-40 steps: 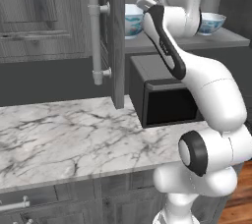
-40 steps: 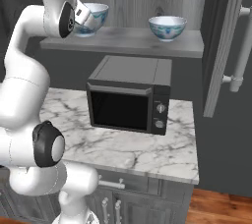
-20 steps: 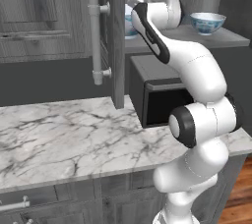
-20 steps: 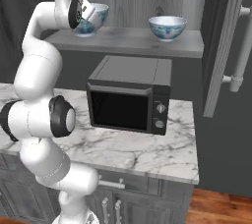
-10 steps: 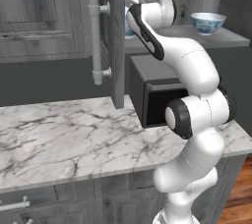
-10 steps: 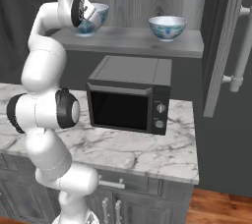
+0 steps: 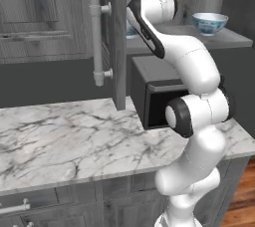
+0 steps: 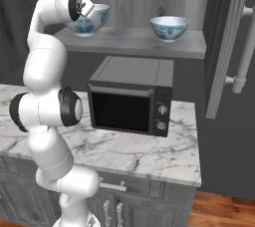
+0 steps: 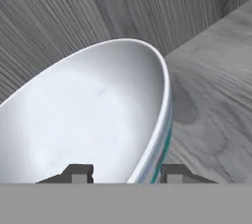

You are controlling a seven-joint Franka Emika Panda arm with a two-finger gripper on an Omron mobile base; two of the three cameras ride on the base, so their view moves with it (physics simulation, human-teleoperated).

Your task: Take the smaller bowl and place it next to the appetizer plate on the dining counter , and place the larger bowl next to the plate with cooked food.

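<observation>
Straddling the rim of the larger bowl at the shelf's left end, jaws narrowing, grip uncertain; smaller bowl unmoved at right; both placements outstanding.

We see two bowls on the shelf above the microwave: the larger bowl at left, the smaller bowl well apart to its right. The microwave stands on the worktop. Our pincer straddles the larger bowl's rim.
</observation>
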